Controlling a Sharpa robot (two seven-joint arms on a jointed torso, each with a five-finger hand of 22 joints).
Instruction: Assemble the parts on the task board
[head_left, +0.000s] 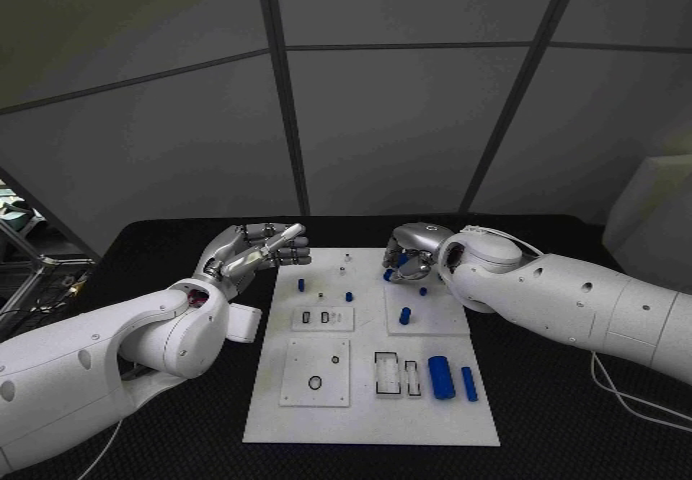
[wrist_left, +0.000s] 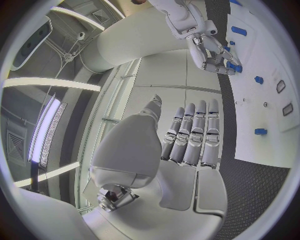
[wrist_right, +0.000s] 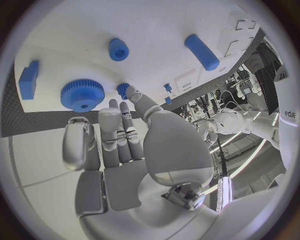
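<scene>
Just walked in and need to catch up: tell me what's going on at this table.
The robot is assembling small blue parts on the white task board. Its right hand hovers over the board's far right area, fingers just above a blue gear and holding nothing. Its left hand hangs at the board's far left edge, fingers straight, holding nothing. Two blue cylinders lie at the near right, and small blue pegs stand mid-board.

black table (head_left: 173, 400), white task board (head_left: 368, 420) on it
</scene>
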